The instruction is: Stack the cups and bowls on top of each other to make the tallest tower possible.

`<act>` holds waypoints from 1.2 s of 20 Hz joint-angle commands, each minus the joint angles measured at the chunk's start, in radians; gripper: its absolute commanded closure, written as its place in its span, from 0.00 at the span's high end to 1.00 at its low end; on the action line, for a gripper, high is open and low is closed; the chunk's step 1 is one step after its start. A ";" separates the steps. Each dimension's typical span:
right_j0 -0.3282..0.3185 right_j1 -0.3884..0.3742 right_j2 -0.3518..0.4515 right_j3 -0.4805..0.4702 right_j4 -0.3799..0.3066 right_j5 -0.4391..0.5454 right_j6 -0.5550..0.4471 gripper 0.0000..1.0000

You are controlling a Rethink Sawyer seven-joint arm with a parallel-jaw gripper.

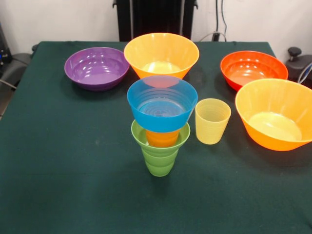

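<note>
The tower (161,131) stands near the table's middle. Its lowest piece is the green ribbed cup (159,160). A small green bowl (139,132) sits in that cup, an orange cup (162,138) stands in the green bowl, and a medium blue bowl (162,103) rests on top. A pale yellow cup (212,121) stands upright just right of the tower, apart from it. Behind are a purple bowl (97,68), a big orange bowl (161,54) and a red-orange bowl (253,69). A second big orange bowl (275,113) sits at the right. No gripper shows.
The dark green table cloth (63,161) covers the table. The black pedestal (155,17) rises behind the far edge. Dark equipment (298,61) stands off the table's right corner.
</note>
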 commanded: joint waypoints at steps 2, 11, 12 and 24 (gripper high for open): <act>-0.007 -0.046 0.135 -0.044 0.042 0.165 -0.250 0.00; 0.002 -0.094 0.161 -0.083 0.043 0.207 -0.217 0.00; 0.005 -0.101 0.162 -0.086 0.042 0.205 -0.210 0.00; 0.025 -0.152 0.169 -0.062 0.071 0.196 -0.143 0.00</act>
